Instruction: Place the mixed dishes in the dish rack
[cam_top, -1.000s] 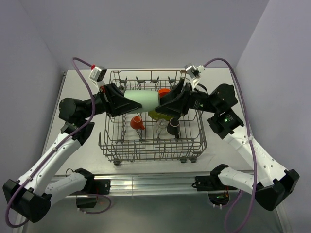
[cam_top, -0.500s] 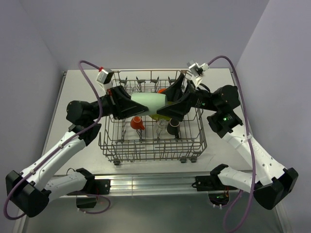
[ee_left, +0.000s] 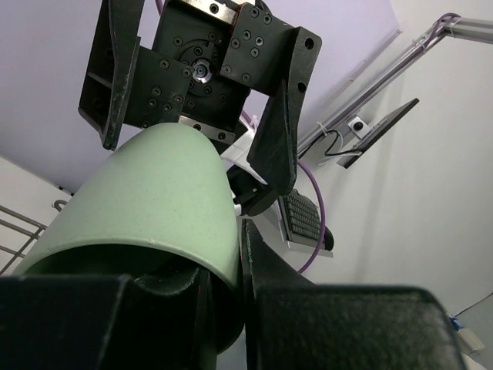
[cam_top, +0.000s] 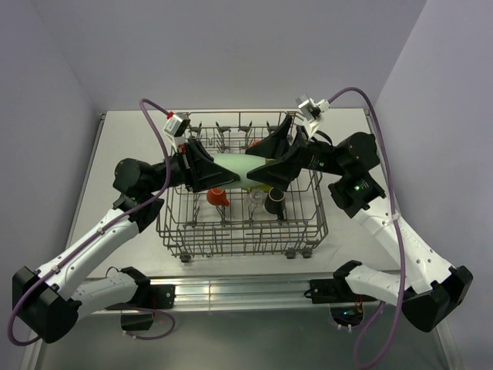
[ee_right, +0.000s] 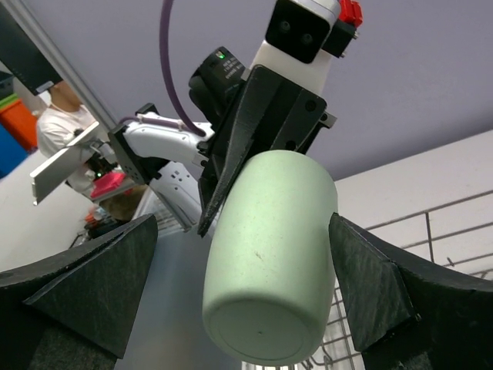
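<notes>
While the pale green cup (cam_top: 231,167) hangs in mid-air above the far half of the dish rack (cam_top: 243,235), it lies on its side with its long axis running left to right between the two arms. Its open mouth points at the left arm and its closed base at the right. The left fingers (cam_top: 202,166) are clamped on the mouth end; the left wrist view shows one finger (ee_left: 323,324) against the outside of the rim, though how the other sits is hard to make out. The right fingers (cam_top: 269,166) stand wide apart on either side of the base end, and the right wrist view shows a clear gap between only the left-hand finger (ee_right: 85,285) and the cup's wall. This looks like a hand-over. If so, the right fingers need only close across the cup's width near its base, square to the long axis. Below, the small orange handled cup (cam_top: 216,194) and the dark brown mug (cam_top: 275,202) sit inside the rack, which stands on the pale bench (cam_top: 123,146).
</notes>
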You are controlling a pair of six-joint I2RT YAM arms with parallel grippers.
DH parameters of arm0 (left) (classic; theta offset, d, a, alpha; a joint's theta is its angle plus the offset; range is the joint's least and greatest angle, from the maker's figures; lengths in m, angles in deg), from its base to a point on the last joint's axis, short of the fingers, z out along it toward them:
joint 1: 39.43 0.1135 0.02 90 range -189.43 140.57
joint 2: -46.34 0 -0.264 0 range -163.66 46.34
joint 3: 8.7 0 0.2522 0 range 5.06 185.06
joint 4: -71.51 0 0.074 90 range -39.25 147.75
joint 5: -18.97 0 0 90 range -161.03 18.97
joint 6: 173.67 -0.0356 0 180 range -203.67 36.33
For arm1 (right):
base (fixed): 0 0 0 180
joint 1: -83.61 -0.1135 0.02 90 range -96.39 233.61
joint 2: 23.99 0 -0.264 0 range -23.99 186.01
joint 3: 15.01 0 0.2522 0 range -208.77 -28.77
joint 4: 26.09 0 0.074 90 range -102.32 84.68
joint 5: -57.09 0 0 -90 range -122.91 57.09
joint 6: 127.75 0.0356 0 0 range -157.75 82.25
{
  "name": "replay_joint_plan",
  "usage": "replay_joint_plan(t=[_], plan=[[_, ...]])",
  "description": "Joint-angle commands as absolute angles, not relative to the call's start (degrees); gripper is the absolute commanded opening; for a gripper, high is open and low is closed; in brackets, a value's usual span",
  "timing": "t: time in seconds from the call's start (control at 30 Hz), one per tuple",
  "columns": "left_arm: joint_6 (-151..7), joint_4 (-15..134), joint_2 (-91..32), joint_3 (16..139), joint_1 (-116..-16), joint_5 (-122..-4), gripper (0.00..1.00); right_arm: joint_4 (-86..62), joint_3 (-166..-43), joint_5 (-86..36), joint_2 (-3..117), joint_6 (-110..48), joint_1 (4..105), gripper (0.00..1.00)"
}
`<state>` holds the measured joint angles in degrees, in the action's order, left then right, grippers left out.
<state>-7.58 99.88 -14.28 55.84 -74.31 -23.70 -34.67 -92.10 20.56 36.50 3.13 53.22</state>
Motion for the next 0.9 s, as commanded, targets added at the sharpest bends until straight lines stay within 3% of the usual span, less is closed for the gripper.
replay_joint_plan(t=[0.0,0.4,0.87], plan=[[-8.52,100.29,-12.81,57.79,-74.50,-23.13,0.00,-31.15,-92.67,19.39,33.93,-0.74,52.68,1.00],[-7.56,100.38,-12.55,58.32,-74.41,-23.04,0.00,-22.53,-91.26,18.94,33.49,-8.21,50.65,0.96],[-5.98,102.31,-12.19,57.35,-74.68,-22.95,0.00,-26.21,-88.62,20.17,33.05,-7.69,50.74,0.93]])
